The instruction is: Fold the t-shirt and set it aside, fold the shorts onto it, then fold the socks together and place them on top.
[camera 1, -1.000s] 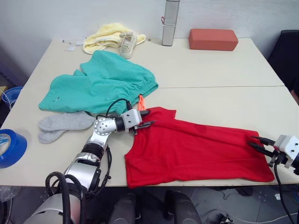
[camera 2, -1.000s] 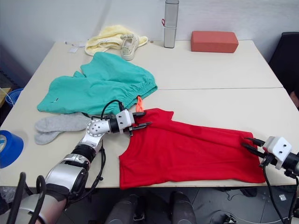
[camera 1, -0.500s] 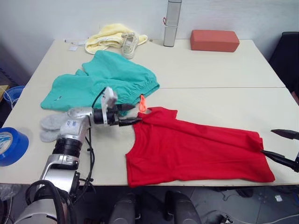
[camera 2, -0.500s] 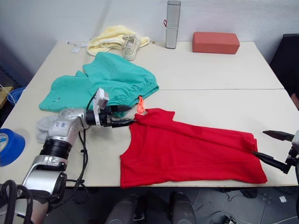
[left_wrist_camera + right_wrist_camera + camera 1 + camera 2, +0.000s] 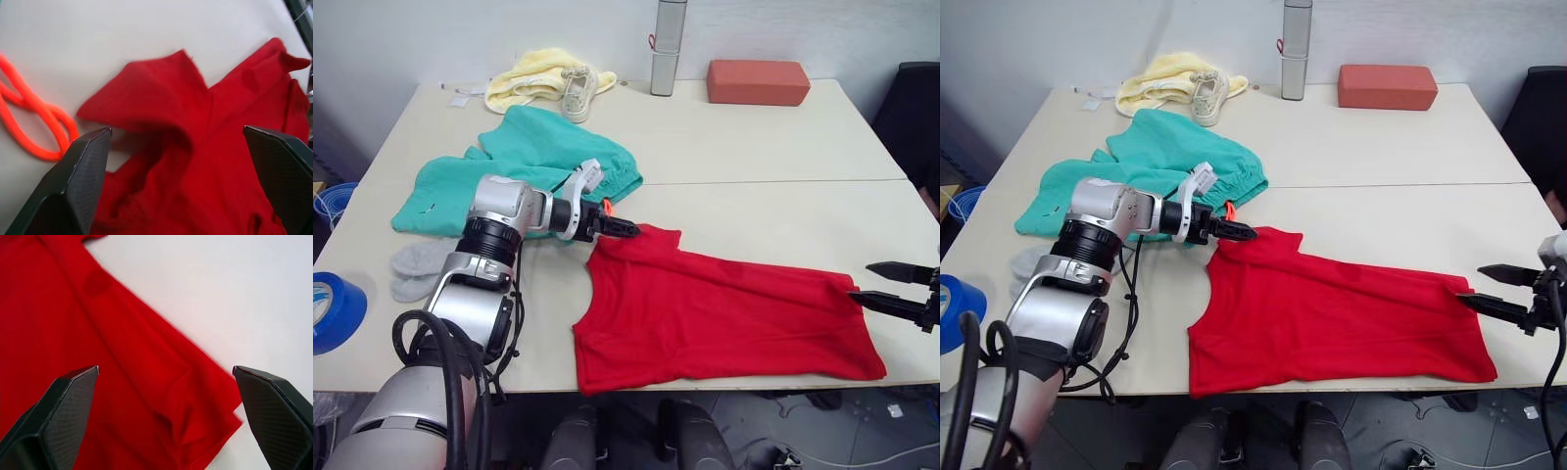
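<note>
The red t-shirt [image 5: 724, 313] lies flat, spread sideways near the table's front edge, with its neck end to the left. My left gripper [image 5: 625, 228] is open, its fingertips just over the shirt's upper left corner; in the left wrist view my left gripper [image 5: 176, 131] straddles that rumpled corner, beside the orange drawstring [image 5: 34, 122]. My right gripper [image 5: 860, 281] is open at the shirt's right hem, and in the right wrist view my right gripper [image 5: 165, 368] spans the hem corner. The teal shorts [image 5: 529, 166] lie bunched behind the left arm. The grey socks [image 5: 416, 269] lie at the left.
At the table's back are a pale yellow cloth [image 5: 533, 73], a small off-white shoe [image 5: 576, 90], a tall clear container and a red-brown block [image 5: 758, 82]. A blue tape roll [image 5: 333, 308] sits at the front left edge. A black chair [image 5: 915, 108] stands at the right.
Both grippers have opened wide and let go of the t-shirt. The left arm swung out left and now reaches in from the shorts' side. The right gripper rose above the hem.
</note>
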{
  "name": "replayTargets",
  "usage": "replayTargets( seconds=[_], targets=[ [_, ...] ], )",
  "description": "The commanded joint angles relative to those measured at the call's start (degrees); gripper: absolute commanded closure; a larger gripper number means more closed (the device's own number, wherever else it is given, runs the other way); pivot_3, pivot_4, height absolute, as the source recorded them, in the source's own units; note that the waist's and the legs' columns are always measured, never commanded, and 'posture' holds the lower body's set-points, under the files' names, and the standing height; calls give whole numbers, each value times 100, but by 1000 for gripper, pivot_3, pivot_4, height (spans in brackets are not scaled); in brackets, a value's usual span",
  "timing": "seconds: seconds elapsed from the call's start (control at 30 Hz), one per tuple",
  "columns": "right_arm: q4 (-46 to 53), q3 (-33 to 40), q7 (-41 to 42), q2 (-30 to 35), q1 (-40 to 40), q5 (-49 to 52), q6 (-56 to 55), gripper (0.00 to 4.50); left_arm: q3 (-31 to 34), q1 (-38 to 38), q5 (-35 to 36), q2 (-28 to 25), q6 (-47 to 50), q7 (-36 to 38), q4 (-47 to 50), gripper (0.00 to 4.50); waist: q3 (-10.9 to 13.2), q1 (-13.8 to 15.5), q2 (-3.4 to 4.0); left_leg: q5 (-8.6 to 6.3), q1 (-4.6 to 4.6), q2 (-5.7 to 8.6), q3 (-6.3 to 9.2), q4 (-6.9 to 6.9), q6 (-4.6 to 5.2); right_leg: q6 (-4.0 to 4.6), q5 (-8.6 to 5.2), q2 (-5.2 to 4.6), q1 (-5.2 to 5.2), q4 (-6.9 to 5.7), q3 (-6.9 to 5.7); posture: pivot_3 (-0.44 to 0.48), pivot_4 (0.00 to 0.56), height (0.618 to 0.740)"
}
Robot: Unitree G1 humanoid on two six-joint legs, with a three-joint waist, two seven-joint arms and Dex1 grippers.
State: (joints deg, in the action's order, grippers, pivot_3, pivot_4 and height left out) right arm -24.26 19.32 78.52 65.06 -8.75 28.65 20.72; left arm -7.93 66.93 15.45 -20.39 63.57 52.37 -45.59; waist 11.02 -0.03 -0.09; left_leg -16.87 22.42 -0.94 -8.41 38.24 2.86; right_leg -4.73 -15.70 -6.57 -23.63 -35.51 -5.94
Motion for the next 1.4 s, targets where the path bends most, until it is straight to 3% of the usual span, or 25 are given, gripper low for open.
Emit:
replayTargets(
  seconds=[0.03, 0.4, 0.7, 0.93, 1.0, 1.1, 1.4],
  targets=[
    [-151, -55, 146, 87, -255, -204, -316, 34, 82, 221, -51, 154, -65, -88, -348, 0, 1, -3, -1, 0, 0, 0, 0, 3, 0, -1, 0, 0, 0, 1, 0, 0, 150, 740],
    [-467, -119, 433, -8, -393, -518, -838, 34, 1376, 732, 131, 843, -802, -1238, -1808, 0, 3, 61, -5, -3, -2, 4, 0, 9, -3, -2, 0, -11, 0, 6, 3, 0, 150, 740],
    [-917, -417, 805, 91, -618, -933, -1548, 34, 1685, 810, 51, 1063, -1492, -1538, -2189, 0, 3, 37, -6, -6, -5, 4, -3, 8, -9, -3, 0, -9, 0, 5, 3, 0, 150, 740],
    [-1087, -876, 522, -84, -963, -1345, -1629, 34, 1816, 622, 54, 1193, -1882, -1545, -2208, 0, 3, 19, -6, -6, -5, 4, -3, 9, -11, -3, 0, -9, 0, 4, 3, 0, 150, 740],
    [-1236, -995, 382, -168, -1131, -1469, -1631, 0, 1821, 574, 25, 1195, -1980, -1546, -2209, 387, 3, 10, -6, -7, -5, 4, -3, 9, -11, -3, 0, -9, 0, 4, 3, 0, 150, 740],
    [-1438, -1084, 319, -286, -1340, -1549, -1667, 614, 1870, 496, -34, 1223, -2358, -1741, -2188, 1178, 3, 4, -6, -6, -5, 3, -4, 7, -12, -3, 0, -8, -2, 4, 3, 0, 150, 740],
    [-1479, -1061, 540, -364, -1425, -1460, -1835, 3744, 1845, 398, -56, 1296, -2622, -1621, -2216, 4039, 4, 8, -6, -6, -4, 4, -4, 8, -12, -2, 0, -7, -2, 4, 1, 0, 150, 740]
  ],
)
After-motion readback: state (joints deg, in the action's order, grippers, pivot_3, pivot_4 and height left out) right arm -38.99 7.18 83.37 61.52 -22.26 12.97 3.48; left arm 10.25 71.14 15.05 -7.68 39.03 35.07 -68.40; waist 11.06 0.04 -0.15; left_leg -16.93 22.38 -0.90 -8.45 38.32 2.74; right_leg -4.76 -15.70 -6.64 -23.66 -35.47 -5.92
